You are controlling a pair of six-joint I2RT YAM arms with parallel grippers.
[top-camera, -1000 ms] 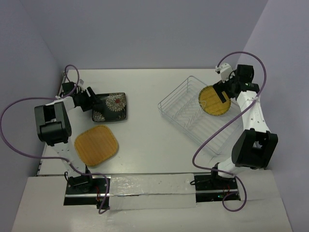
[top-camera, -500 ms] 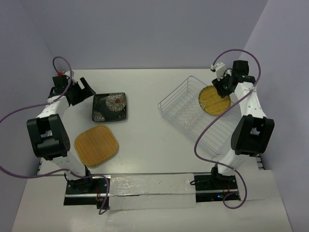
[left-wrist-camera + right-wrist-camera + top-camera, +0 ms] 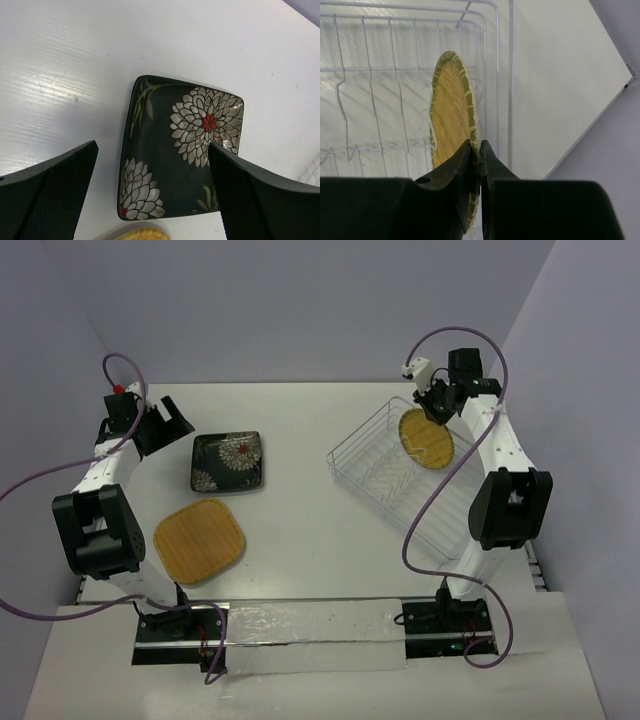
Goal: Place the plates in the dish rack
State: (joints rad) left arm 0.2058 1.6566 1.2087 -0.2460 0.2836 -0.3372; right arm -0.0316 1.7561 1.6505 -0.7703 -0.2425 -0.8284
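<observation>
Right gripper point(image 3: 480, 160) pinches the upright bamboo plate point(image 3: 451, 110) by its rim, dish rack point(image 3: 511, 75) just beyond the fingertips; the plate should seat straight in a slot before release. Left gripper point(image 3: 151, 147) gapes wide, flowered plate point(image 3: 180, 150) flat between its fingers.

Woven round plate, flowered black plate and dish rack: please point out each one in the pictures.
woven round plate point(image 3: 451, 112), right wrist view, on its woven face.
flowered black plate point(image 3: 175, 185), left wrist view, on the dark middle.
dish rack point(image 3: 385, 475), top view, on its bare wire floor.
</observation>
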